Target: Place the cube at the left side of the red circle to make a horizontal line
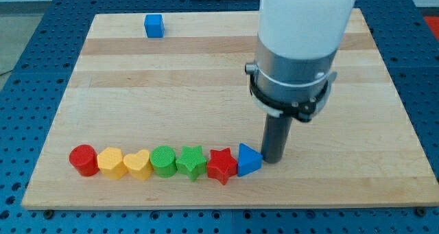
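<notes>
The blue cube (153,25) sits near the top left of the wooden board (206,76). The red circle (84,159) is the leftmost block of a row along the board's bottom edge. To its right stand a yellow hexagon (111,162), a yellow heart (138,165), a green circle (164,160), a green star (192,161), a red star (221,165) and a blue triangle (248,159). My tip (273,159) rests on the board just right of the blue triangle, close to or touching it, far from the cube.
The arm's white and grey body (298,49) hangs over the board's right middle. Around the board lies a blue perforated table (27,49).
</notes>
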Motion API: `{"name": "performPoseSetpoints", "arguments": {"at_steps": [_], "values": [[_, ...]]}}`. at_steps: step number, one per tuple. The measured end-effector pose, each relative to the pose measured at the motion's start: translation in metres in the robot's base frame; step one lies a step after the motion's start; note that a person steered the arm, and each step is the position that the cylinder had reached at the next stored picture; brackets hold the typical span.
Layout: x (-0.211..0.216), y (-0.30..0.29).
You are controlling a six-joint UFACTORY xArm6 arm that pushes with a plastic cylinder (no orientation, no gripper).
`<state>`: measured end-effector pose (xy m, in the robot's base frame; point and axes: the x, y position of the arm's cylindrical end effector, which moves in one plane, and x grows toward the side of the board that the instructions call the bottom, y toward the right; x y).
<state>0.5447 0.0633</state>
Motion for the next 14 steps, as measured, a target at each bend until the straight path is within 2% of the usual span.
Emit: {"name": "performPoseSetpoints", "arguments": {"at_steps": [1,3,4,5,6,7,8,9,10,11,12,13,14], "values": [[-0.060,-0.010],[-0.216,-0.047],[-0.298,-0.092],[-0.333,-0.160],[-0.333,-0.235],[-0.314,-0.302],[-0.308,-0.333],[-0.340,-0.310],[-0.319,-0.269],[-0.243,-0.271],[-0.187,-0.276],[-0.203,-0.287],[-0.248,-0.290]]}}
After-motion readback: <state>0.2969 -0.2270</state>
